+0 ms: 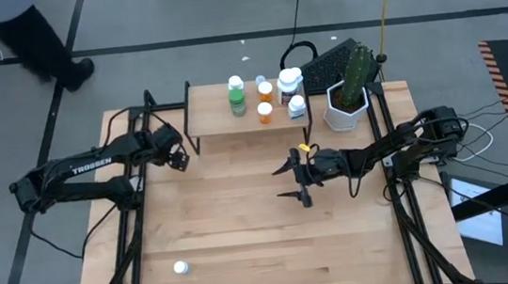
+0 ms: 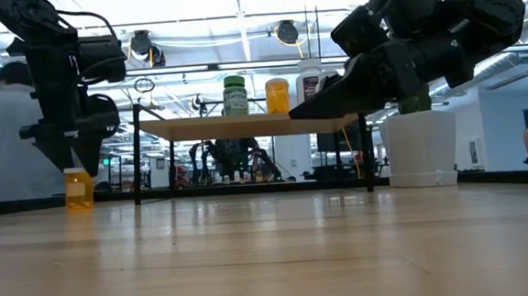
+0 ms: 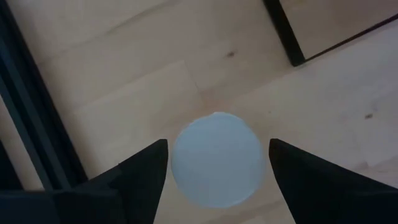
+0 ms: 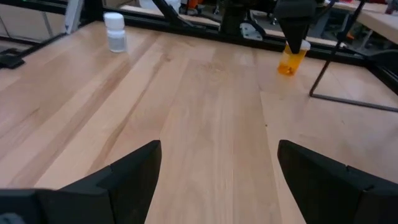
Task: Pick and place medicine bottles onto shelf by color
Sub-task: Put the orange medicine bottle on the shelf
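Note:
An orange bottle [image 2: 78, 190] with a white cap [image 3: 216, 158] stands upright on the table beside the shelf's left front leg. My left gripper [image 3: 218, 144] hangs open right above it, one finger on either side of the cap with gaps showing; in the high view the gripper [image 1: 178, 157] hides the bottle. The shelf [image 1: 214, 125] carries a green bottle [image 1: 237, 96], two orange ones [image 1: 266, 91] and several white ones [image 1: 291, 82]. A white bottle [image 1: 181, 267] stands near the table's near left. My right gripper [image 1: 294, 179] hovers open over mid-table.
A white pot with a cactus [image 1: 347, 104] stands at the shelf's right, with a black keyboard [image 1: 331, 62] behind it. Bare wood [image 1: 244, 228] spreads between the arms. The shelf's black legs [image 3: 283, 31] are close to the left gripper. A person [image 1: 35, 42] stands beyond the far left.

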